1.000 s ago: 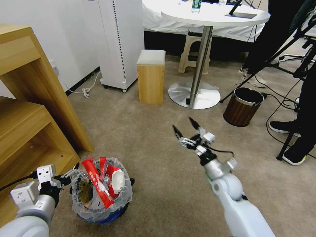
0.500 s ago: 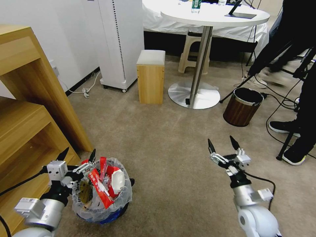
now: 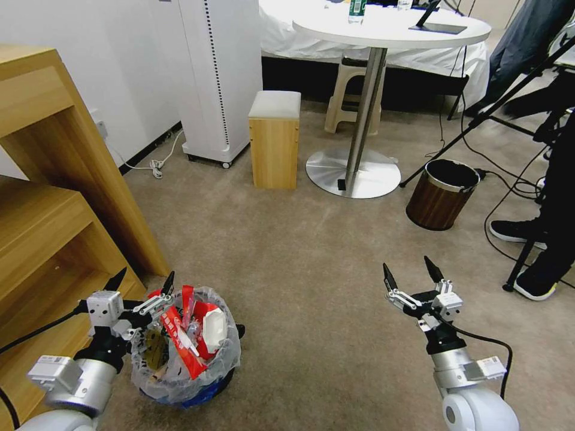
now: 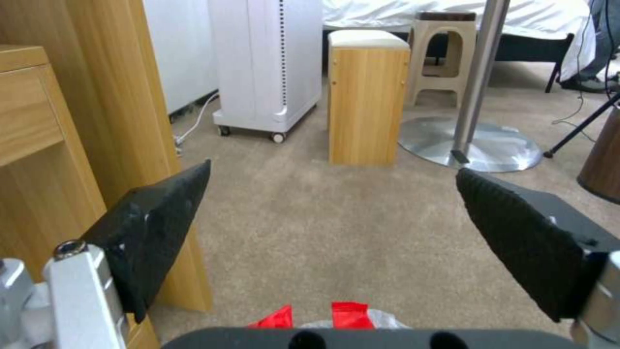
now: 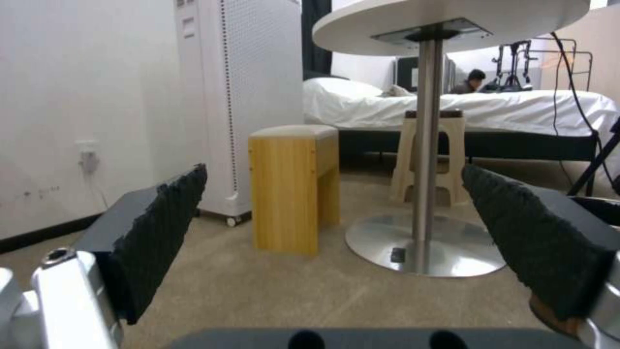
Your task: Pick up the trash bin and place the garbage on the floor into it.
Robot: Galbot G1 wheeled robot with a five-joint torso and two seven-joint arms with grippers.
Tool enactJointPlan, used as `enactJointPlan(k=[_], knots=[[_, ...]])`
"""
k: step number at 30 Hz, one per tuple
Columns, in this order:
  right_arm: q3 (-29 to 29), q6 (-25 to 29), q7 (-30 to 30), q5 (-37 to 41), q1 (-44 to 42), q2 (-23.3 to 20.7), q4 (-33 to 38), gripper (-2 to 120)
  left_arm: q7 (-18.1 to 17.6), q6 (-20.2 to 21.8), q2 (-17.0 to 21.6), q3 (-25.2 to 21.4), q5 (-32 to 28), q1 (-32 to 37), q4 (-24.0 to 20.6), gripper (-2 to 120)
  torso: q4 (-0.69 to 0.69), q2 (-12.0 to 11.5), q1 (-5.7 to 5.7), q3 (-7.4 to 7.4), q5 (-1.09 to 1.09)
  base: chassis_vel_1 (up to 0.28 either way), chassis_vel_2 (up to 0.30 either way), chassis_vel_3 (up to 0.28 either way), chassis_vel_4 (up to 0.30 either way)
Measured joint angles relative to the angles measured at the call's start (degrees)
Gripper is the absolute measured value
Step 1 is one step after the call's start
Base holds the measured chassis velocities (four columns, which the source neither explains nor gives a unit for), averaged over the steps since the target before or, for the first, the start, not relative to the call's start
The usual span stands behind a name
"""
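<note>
Head view: the trash bin point(image 3: 185, 353) stands on the beige floor point(image 3: 299, 269) at about 7 o'clock, its clear liner packed with red wrappers point(image 3: 178, 335) and white paper. The left gripper point(image 3: 142, 279) hangs at the bin's near rim, toward 9 o'clock of it, fingers spread and holding nothing. The right gripper point(image 3: 409, 271) hovers at about 4 o'clock, well apart from the bin, its fingers likewise spread and empty. No loose litter lies on the carpet within sight; a brown wood-grain bin point(image 3: 442, 194) sits at 2 o'clock.

Left wrist view: both black fingers point(image 4: 155, 232) stand wide apart over bare carpet, with red wrapper tips point(image 4: 348, 314) just below them.

Right wrist view: the spread fingers point(image 5: 155, 237) frame a wooden stool point(image 5: 294, 186) and a round table's pedestal point(image 5: 426, 145), nothing between them.

Judged from this, the collecting looks essentially finished, with the bin set down and released.
</note>
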Motion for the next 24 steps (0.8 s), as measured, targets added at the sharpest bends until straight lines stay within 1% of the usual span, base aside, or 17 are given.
enactJointPlan(k=[24], knots=[[-0.2,0.0,-0.1,0.2,0.2,0.0,-0.2,100,-0.2,0.2,0.0,0.0,-0.1,0.0,0.0,100,0.00,0.0,0.00,0.00,0.00,0.000,0.000,0.000,0.000]])
